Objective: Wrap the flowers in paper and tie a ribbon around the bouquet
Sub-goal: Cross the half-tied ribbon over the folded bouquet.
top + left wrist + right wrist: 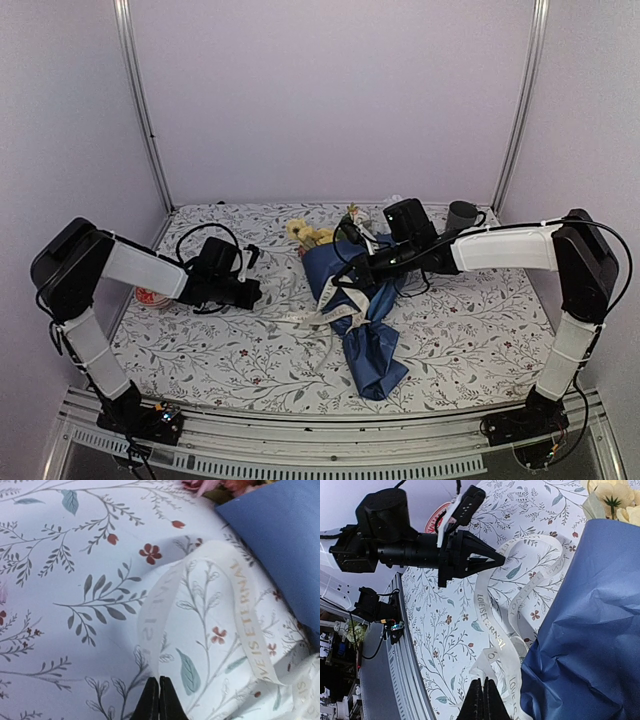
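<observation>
Left gripper (pixel 159 684) pinches the ribbon (pixel 246 611) (right gripper (pixel 483 686) pressed together) beside the bouquet (pixel 580 610) on tablecloth (pixel 75 645).

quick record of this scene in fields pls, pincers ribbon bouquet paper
left pincer: shut on the ribbon at its loop end
right pincer: shut by the ribbon's bunched part, grip unclear
bouquet: lying on the tablecloth, flowers toward the back
paper: wrapped as a cone around the flowers
ribbon state: loose loops beside the paper, no bow seen
</observation>
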### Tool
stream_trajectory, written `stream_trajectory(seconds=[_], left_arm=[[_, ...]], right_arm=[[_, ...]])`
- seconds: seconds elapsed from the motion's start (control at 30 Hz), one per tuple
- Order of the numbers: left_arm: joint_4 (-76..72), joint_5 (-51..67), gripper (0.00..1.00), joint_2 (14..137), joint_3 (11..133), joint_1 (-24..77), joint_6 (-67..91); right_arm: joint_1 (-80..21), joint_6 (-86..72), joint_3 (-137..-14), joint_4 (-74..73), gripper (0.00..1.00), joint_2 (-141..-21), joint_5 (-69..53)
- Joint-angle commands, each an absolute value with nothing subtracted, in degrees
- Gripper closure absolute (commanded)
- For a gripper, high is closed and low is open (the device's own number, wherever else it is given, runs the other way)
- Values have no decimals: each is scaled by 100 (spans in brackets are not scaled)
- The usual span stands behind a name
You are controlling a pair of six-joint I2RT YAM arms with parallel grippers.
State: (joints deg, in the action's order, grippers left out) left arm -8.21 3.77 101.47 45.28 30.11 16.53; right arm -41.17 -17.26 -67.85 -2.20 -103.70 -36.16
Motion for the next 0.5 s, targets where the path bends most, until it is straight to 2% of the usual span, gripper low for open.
stream_trajectory(seconds=[0.0, 0.17, 0.47], left_arm=[[-1791, 444, 100, 8808, 3984, 3626, 1183], [-2176, 453, 100, 7884, 4197, 4815, 268], [-2510, 1745, 100, 8575, 5228, 6179, -727]], right_arm=[[-4088, -1860, -6881, -77, 100, -10413, -3819], [-4062, -2003, -7111, 24, 100, -10635, -4065], [-4042, -2246, -7249, 335, 100, -10915, -4486]])
